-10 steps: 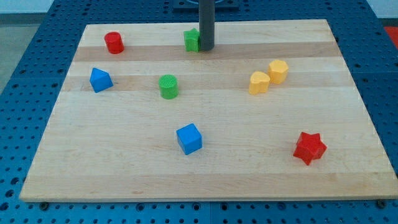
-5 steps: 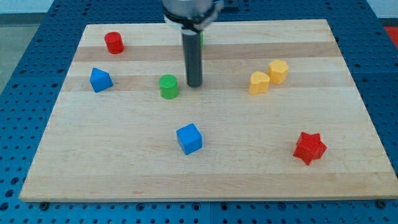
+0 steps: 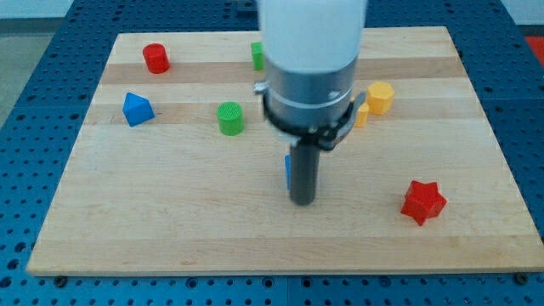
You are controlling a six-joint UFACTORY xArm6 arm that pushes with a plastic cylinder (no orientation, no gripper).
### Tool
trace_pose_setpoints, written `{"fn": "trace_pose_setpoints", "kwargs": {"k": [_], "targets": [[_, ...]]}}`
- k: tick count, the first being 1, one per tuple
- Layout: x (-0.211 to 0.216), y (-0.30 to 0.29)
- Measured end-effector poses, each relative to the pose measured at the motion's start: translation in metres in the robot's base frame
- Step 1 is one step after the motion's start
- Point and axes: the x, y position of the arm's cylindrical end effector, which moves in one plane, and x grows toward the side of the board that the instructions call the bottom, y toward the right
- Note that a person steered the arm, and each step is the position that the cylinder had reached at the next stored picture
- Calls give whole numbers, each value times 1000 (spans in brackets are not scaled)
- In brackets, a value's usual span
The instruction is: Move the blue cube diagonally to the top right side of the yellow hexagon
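Blue cube, mostly hidden behind the rod, sits just up-left of my tip; the bare tip carries nothing. Yellow hexagon lies well up-right; the push is hardly begun.

Wooden board on blue perforated table. Far left: red cylinder, blue block. Centre: green cylinder, green block, blue cube mostly hidden. Right: yellow hexagon, red star.
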Motion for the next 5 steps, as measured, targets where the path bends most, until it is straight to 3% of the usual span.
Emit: {"fn": "trace_pose_setpoints", "kwargs": {"k": [1,2,3,4,5], "targets": [[-37,23],[-65,-25],[-18,-36],[-56,-83],[-91,-47]]}}
